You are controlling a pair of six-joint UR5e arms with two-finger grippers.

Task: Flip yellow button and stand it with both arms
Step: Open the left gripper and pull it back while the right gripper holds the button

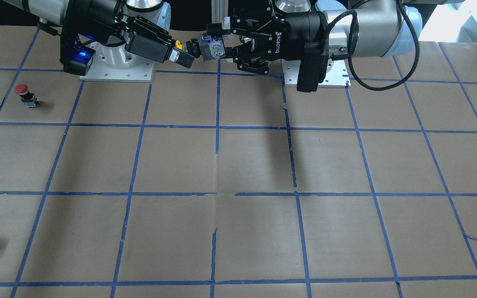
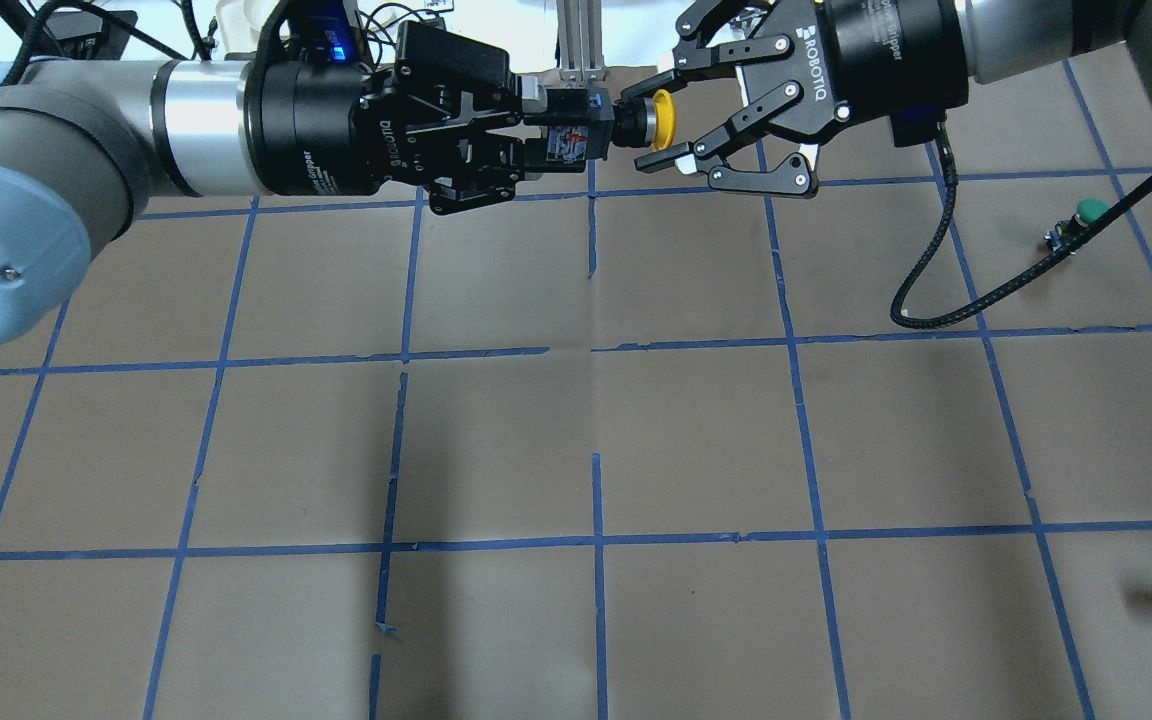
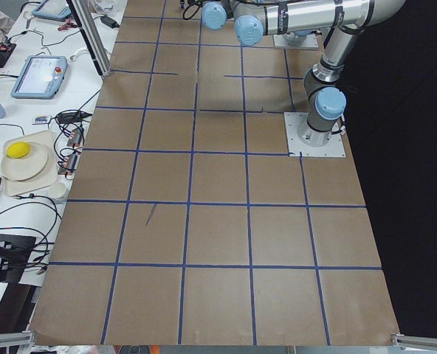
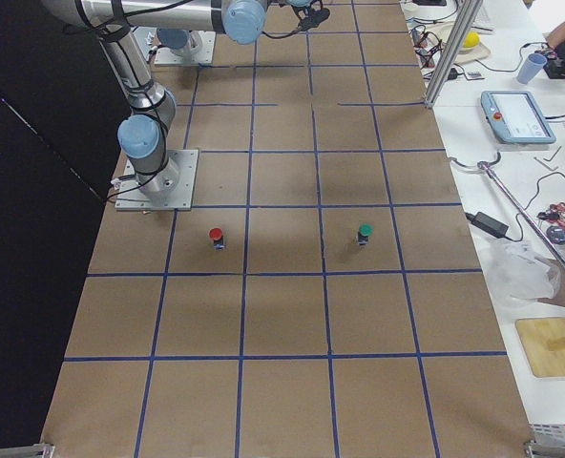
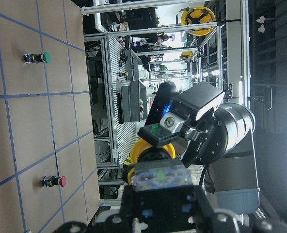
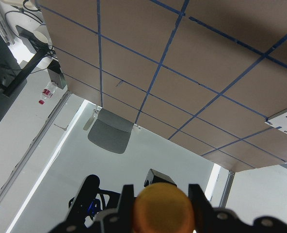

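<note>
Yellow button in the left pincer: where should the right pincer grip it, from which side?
Grip the yellow button by its cap rim, end-on from the robot's right. The left pincer clamps the body, leaving the cap sticking out level toward the right pincer, whose fingers straddle it.

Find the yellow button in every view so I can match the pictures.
Front-facing: yellow button held aloft, top centre.
Overhead: top centre.
Exterior left: not discernible.
Exterior right: not discernible.
Left wrist: bottom centre.
Right wrist: bottom centre, cap only.
Shared landmark: red-capped button, also in exterior right and left wrist.
</note>
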